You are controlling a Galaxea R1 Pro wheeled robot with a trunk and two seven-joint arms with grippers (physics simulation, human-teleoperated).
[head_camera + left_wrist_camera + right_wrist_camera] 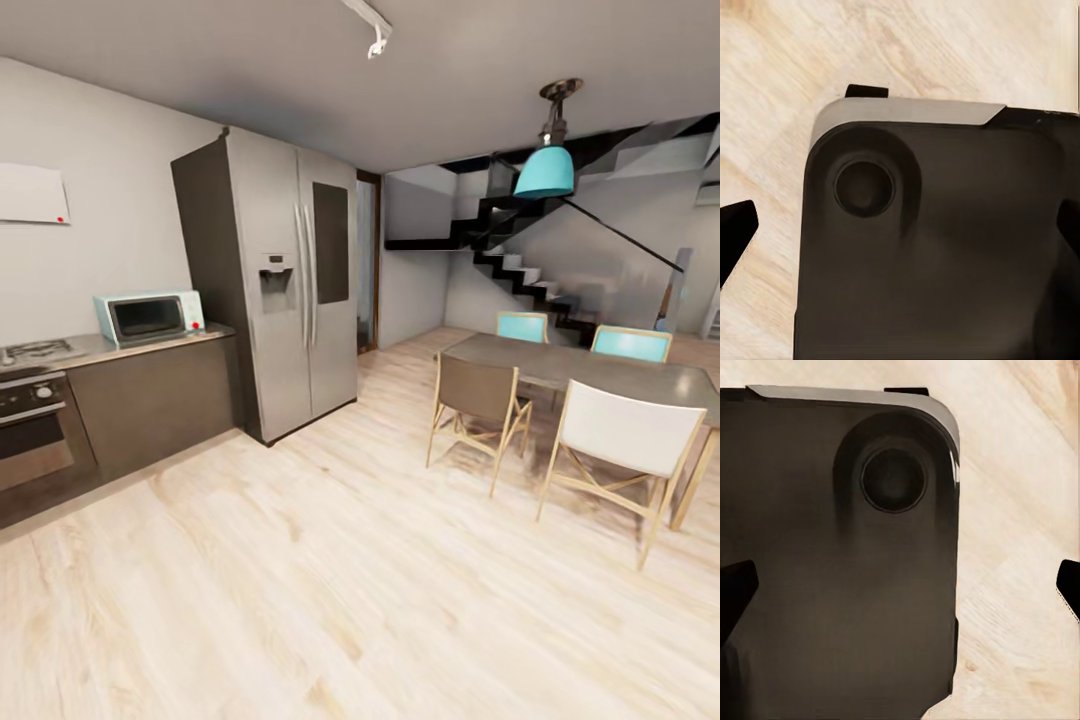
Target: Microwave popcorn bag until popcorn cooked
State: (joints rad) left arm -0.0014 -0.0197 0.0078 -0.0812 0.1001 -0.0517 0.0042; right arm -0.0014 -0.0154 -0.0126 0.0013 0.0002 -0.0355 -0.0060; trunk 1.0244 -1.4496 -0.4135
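A: Which step is this?

B: My read: approach phase, nothing grasped. The head view looks across the pale wood plank floor (pixel 330 560) at the small boxy mint-blue microwave with a dark glass door (pixel 148 317), which sits on the glossy grey countertop slab (pixel 120 346) next to the tall silver double-door fridge (pixel 285 280).

A: Popcorn bag?

B: Can't find it. The visible counter stretch is short and cut off at the left edge past the grey gas hob (pixel 30 352). Bag could be further along, out of frame. No tan sack near the microwave that I can make out.

A: Microwave door?

B: Looks closed. Knobs on the white panel are too small to read.

A: Grippers?

B: Left wrist view: dark fingertips (pixel 735 232) sit at opposite edges of the picture, so left gripper (pixel 900 240) is spread wide, nothing between. Right wrist view is the same: right gripper (pixel 900 592) wide, fingertips (pixel 736 589) at the edges, no load. Both cameras look down on the robot's own black rounded base plate (pixel 937 255) over the floor.

A: Next move?

B: Judgement: turn and drive left toward the counter, then pan along it to locate the bag. Dining table with wooden-framed chairs (pixel 560 400) sits well apart on the right, not in the path.
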